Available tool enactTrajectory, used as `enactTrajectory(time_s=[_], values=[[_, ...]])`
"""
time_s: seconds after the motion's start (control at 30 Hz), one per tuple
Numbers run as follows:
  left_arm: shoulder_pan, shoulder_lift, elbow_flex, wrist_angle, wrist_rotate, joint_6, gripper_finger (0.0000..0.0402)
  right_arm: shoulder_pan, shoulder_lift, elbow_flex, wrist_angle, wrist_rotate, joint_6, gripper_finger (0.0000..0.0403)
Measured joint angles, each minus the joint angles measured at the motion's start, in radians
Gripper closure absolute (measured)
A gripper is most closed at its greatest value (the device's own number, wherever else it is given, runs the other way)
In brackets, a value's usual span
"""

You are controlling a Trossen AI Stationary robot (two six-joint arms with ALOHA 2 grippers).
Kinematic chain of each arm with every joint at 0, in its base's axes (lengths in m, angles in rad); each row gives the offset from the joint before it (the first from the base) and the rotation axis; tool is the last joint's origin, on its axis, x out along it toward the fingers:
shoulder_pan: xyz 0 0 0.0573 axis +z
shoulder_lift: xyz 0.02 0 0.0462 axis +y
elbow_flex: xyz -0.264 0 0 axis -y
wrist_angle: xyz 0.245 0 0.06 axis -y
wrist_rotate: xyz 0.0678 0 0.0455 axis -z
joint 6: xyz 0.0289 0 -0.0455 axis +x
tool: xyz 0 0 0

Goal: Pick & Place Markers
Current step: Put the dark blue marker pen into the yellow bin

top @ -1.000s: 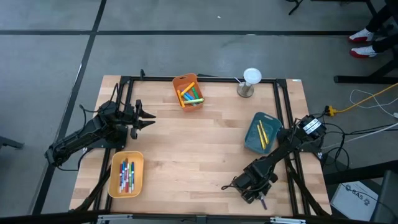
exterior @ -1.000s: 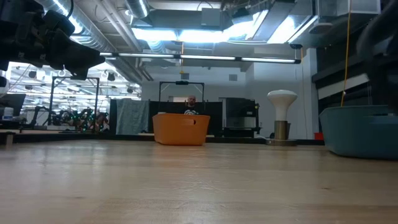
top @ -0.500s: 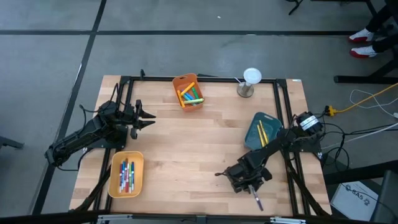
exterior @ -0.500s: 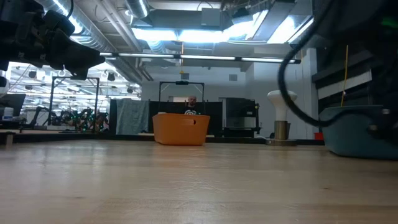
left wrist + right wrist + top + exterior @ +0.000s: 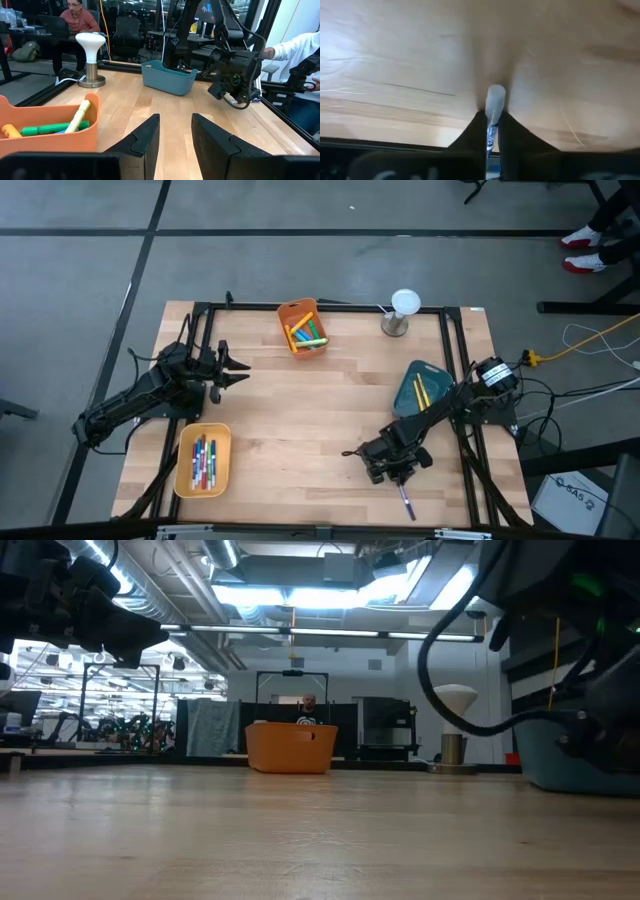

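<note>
My right gripper (image 5: pixel 400 478) hangs low over the table's near right part, shut on a marker (image 5: pixel 405 500) with a pale cap (image 5: pixel 495 97) and a blue barrel. My left gripper (image 5: pixel 238 370) waits open over the table's left side, nothing between its fingers (image 5: pixel 175 140). More markers lie in the orange bin (image 5: pixel 303 327) at the far edge, the teal bin (image 5: pixel 420 392) on the right and the yellow bin (image 5: pixel 203 460) at the near left. My right gripper pinches the marker's barrel (image 5: pixel 490 131) between its two fingers, which slant down toward the table's near edge and lie along the marker. The capped end sticks out ahead of the fingertips, close over the wood. Whether it touches the table I cannot tell.
A white lamp (image 5: pixel 404 310) stands at the far edge, right of the orange bin. A black frame (image 5: pixel 462 370) runs along the table's sides. Bare wood (image 5: pixel 310 420) lies between the bins. People sit in the room beyond the table (image 5: pixel 80 17).
My right gripper has moved toward the table's left edge and a little toward the far edge. The marker has gone with it, still pointing toward the near edge.
</note>
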Motion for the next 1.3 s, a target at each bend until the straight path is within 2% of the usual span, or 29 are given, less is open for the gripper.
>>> enactTrajectory(time_s=[0.13,0.3,0.43,0.57,0.9,1.1,1.3], values=[[0.0,0.0,0.0,0.0,0.0,0.0,0.029,-0.015,0.0,-0.002,0.033,0.045,-0.025,0.0379],[0.0,0.0,0.0,0.0,0.0,0.0,0.0294,-0.028,0.0,0.005,0.091,0.127,-0.061,0.0354],[0.0,0.0,0.0,0.0,0.0,0.0,0.0294,-0.047,0.001,0.044,0.079,0.2,-0.117,0.0362],[0.0,0.0,0.0,0.0,0.0,0.0,0.0291,-0.076,0.001,0.076,0.081,0.302,-0.183,0.0375],[0.0,0.0,0.0,0.0,0.0,0.0,0.0294,-0.155,0.002,0.132,0.081,0.551,-0.337,0.0369],[0.0,0.0,0.0,0.0,0.0,0.0,0.029,-0.191,0.03,0.176,0.082,0.723,-0.465,0.0372],[0.0,0.0,0.0,0.0,0.0,0.0,0.0294,-0.239,0.112,0.281,0.085,0.775,-0.649,0.0373]])
